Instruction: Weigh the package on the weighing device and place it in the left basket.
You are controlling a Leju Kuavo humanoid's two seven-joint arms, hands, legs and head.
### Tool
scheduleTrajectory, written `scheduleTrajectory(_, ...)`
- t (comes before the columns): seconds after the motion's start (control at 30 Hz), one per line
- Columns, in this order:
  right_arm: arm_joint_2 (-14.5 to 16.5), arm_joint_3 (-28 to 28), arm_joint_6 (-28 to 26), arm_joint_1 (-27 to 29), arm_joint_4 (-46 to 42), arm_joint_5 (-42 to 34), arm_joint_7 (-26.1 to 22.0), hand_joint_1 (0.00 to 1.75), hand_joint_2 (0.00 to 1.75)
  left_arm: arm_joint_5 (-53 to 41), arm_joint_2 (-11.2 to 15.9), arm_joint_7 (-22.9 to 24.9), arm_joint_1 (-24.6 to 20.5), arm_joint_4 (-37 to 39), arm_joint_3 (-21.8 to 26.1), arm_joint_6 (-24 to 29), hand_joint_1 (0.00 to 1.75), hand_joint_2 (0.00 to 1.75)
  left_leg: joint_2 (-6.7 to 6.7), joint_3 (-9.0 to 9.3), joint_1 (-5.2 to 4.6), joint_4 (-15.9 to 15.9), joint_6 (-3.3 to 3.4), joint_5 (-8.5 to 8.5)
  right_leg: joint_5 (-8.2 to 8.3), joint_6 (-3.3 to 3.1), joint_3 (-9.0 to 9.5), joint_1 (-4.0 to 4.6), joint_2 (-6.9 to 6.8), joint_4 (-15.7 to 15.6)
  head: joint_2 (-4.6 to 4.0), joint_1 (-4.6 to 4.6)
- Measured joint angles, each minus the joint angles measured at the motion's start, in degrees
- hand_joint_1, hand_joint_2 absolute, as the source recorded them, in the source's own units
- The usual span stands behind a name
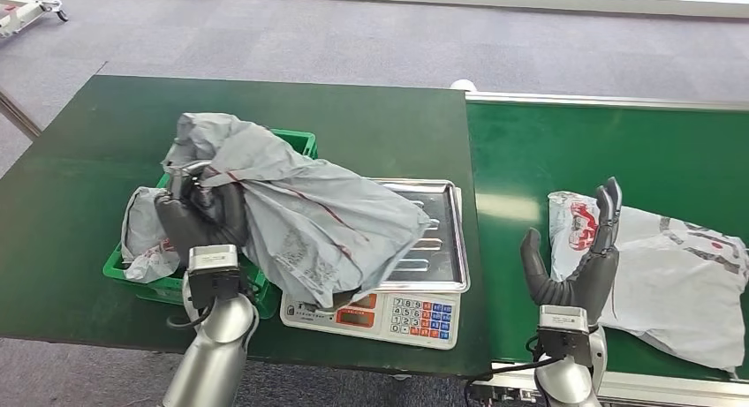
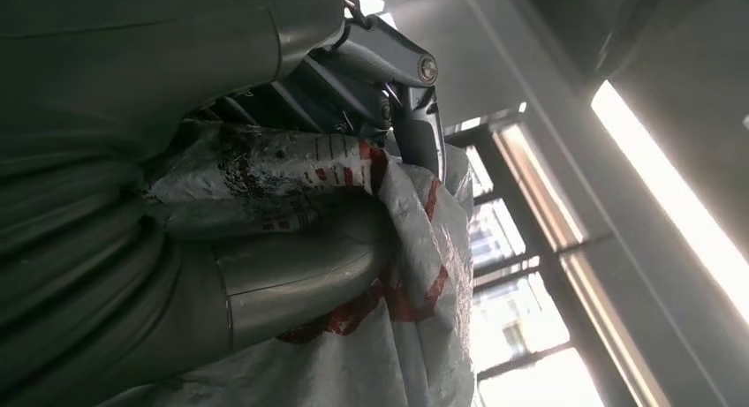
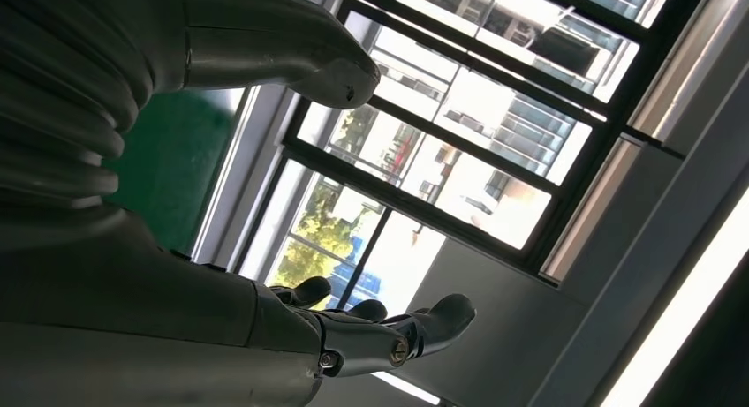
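- Stood side by side under everything: green table [image 1: 371, 124] on the left, green conveyor belt [image 1: 618, 151] on the right.
- Lay on the belt, just beyond the right hand: second grey package [image 1: 680, 275] with red print, flat and crumpled.
- Hung in the air from the left hand: grey package [image 1: 300, 213], its upper part over the basket and its lower part draped across the front of the scale's tray, covering part of the display.
- Sat at the table's front edge, beside the basket: weighing scale [image 1: 424, 248] with steel tray and keypad.
- Sat at the table's left: green basket [image 1: 305, 144], with another grey bag [image 1: 141, 235] inside it.
- Closed tightly on the package's bunched plastic, raised over the basket: left hand [image 1: 201, 214]; pinched film seen close in the wrist view [image 2: 291, 182].
- Held nothing, upright with spread fingers, near the belt's front: right hand [image 1: 578, 270].
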Motion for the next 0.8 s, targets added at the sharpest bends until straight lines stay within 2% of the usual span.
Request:
scheduleTrajectory(0.13, -0.2, 0.0, -0.2, 0.3, -0.5, 0.0, 0.0, 0.00, 1.75, -4.4, 0.0, 0.0, 0.7, -4.0, 5.9, 0.2, 1.75, 1.75, 0.01, 0.00, 0.00, 0.0, 0.00, 0.00, 0.00, 0.00, 0.00, 0.00, 0.01, 0.0, 0.00, -0.01)
scheduleTrajectory(0.2, -0.2, 0.0, -0.3, 0.5, -0.7, 0.0, -0.1, 0.00, 1.75, -12.1, -0.5, 0.1, 0.5, -4.9, 9.6, 0.2, 1.75, 1.75, 0.01, -0.01, 0.00, 0.0, 0.00, 0.00, 0.00, -0.01, 0.00, 0.00, 0.01, 0.0, 0.00, -0.01)
scheduleTrajectory(0.3, -0.2, 0.0, -0.3, 0.5, -0.9, 0.0, 0.0, 0.00, 1.75, -26.3, -1.4, 0.1, -1.0, -4.9, 17.6, 0.2, 1.75, 1.75, 0.07, 0.03, -0.01, 0.0, 0.00, 0.00, 0.01, -0.01, -0.01, -0.01, 0.04, 0.0, 0.00, -0.01)
scheduleTrajectory(0.47, -0.4, 0.0, 0.0, 0.5, -1.2, 0.2, 0.6, 0.00, 1.75, -33.8, -1.0, 0.4, -4.5, 1.8, 29.0, 0.2, 1.75, 1.75, 0.10, 0.06, 0.00, 0.0, -0.04, 0.03, 0.03, -0.05, 0.01, 0.05, 0.05, 0.0, 0.00, -0.02)
scheduleTrajectory(0.63, -0.6, 0.0, 0.0, 0.5, -1.2, 0.4, 0.7, 0.00, 1.75, -35.9, -0.5, 1.0, -5.8, 6.9, 34.3, 0.2, 1.75, 1.75, 0.10, 0.06, 0.05, 0.0, -0.05, 0.04, 0.03, -0.05, -0.01, 0.05, 0.08, 0.0, 0.00, -0.02)
scheduleTrajectory(0.7, -0.6, -0.1, 0.1, 0.7, -1.4, 0.7, 0.7, 0.00, 1.75, -38.4, 0.3, 5.1, -7.0, 10.3, 35.2, 0.2, 1.75, 1.75, 0.02, 0.05, 0.03, 0.0, -0.03, 0.02, 0.02, -0.04, 0.01, 0.03, 0.02, 0.0, 0.00, 0.00)
scheduleTrajectory(0.8, -0.7, -0.4, 0.5, 1.1, -2.2, 1.1, 0.8, 0.00, 1.75, -43.1, 2.7, 18.0, -9.0, 18.9, 35.4, -0.9, 1.75, 1.75, 0.07, 0.07, 0.03, 0.0, -0.04, 0.00, 0.01, -0.05, -0.01, 0.02, 0.07, 0.0, 0.00, -0.01)
